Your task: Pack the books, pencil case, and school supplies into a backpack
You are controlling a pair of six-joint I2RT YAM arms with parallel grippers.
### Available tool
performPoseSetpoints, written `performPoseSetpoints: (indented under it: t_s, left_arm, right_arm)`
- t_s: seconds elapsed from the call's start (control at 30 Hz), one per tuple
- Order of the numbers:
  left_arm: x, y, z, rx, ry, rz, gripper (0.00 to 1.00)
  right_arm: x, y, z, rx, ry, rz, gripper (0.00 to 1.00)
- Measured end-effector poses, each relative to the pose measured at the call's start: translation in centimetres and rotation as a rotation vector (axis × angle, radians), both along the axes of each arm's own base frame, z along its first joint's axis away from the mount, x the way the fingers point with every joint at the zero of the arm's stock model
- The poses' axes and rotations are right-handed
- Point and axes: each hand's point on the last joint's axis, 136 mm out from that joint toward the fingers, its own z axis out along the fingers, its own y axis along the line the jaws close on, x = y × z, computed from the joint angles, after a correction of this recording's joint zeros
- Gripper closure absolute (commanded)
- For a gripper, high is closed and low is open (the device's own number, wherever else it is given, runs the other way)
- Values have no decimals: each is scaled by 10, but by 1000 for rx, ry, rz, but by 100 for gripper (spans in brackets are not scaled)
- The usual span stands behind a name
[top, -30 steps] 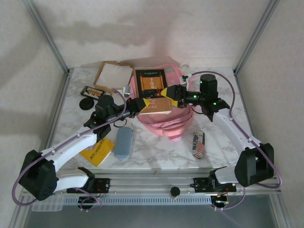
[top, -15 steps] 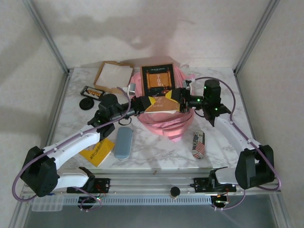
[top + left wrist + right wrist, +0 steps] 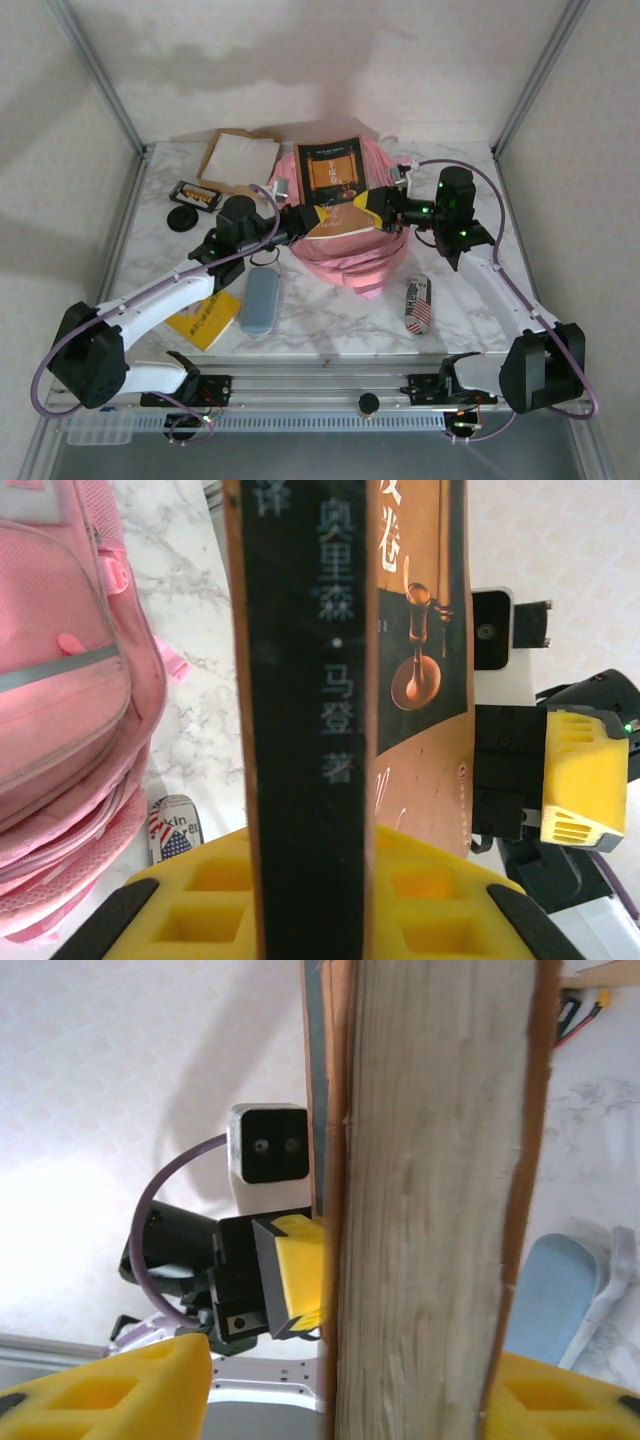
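A dark brown book (image 3: 331,172) with an orange picture stands tilted up over the pink backpack (image 3: 350,262). My left gripper (image 3: 300,221) is shut on its black spine (image 3: 305,680). My right gripper (image 3: 373,208) straddles the page edge (image 3: 430,1210) on the opposite side. Its right finger (image 3: 565,1400) touches the book, while its left finger (image 3: 110,1390) stands apart from it with a gap. A grey-blue pencil case (image 3: 260,300) lies on the table near the left arm. A yellow book (image 3: 205,320) lies beside it at the front left.
A stars-and-stripes item (image 3: 418,305) lies right of the backpack. A cardboard tray with a white sheet (image 3: 238,158) sits at the back left. Near it are a black tray with orange things (image 3: 195,193) and a black disc (image 3: 182,218). Frame posts rise at both back corners.
The dark brown book has shifted a little to the right, at much the same tilt. Both grippers moved slightly right with it, and the right gripper's jaws have narrowed round the page edge.
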Motion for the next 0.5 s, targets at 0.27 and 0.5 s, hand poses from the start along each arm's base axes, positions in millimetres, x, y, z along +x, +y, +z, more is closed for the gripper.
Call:
performPoseSetpoints:
  t_s: [0.27,0.5]
  left_arm:
    - [2,-6,5,32,-43,-6,64]
    - [21,-7,-9,247,-118,13,46]
  right_arm:
    - [10,-14,-16,-70,8,-63,97]
    - [44,-72,-27,-135,28,-265,100]
